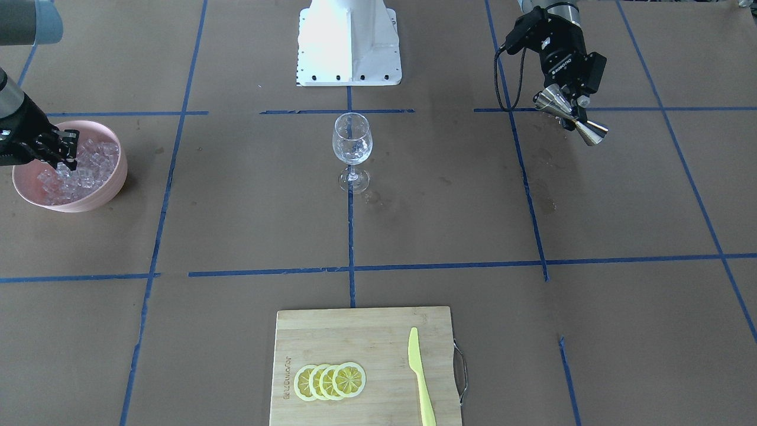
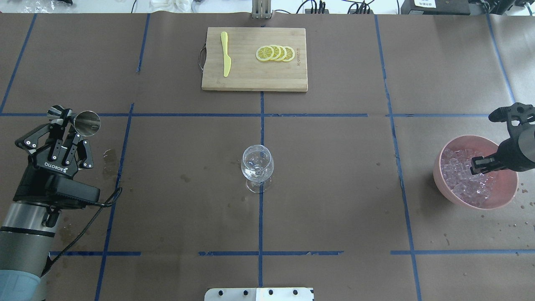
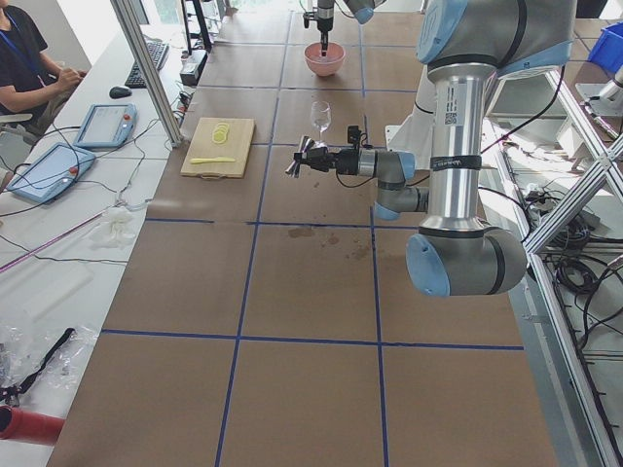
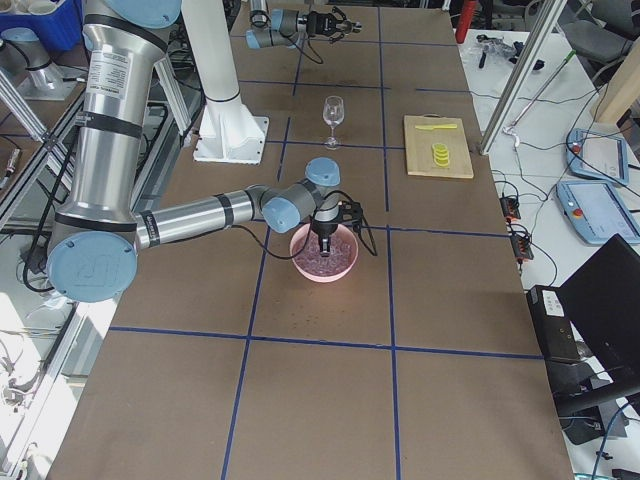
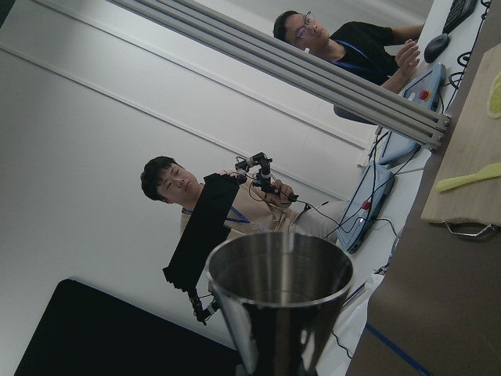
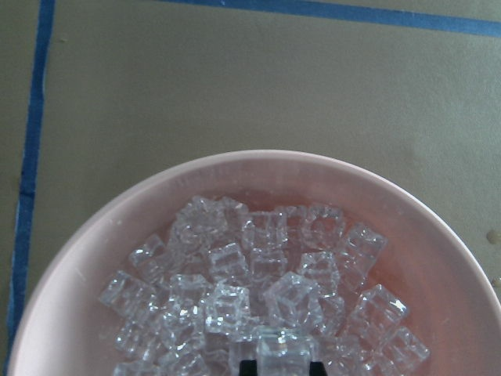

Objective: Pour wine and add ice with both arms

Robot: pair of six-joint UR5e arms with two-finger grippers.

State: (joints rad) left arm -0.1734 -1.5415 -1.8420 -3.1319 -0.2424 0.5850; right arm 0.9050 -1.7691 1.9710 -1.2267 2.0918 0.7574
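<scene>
Both clamped: left gripper (image 2: 64, 121) on tilted jigger (image 2: 87, 123), right gripper (image 2: 480, 166) on one glossy ice cube (image 6: 283, 345), which may squirt free.

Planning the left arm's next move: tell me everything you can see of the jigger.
The jigger is a shiny steel double cone, two cups joined at a narrow waist. The left gripper is shut on that waist, holding it tipped near horizontal in the air, well off to the wine glass's side. Its visible mouth shows only bare metal.
</scene>
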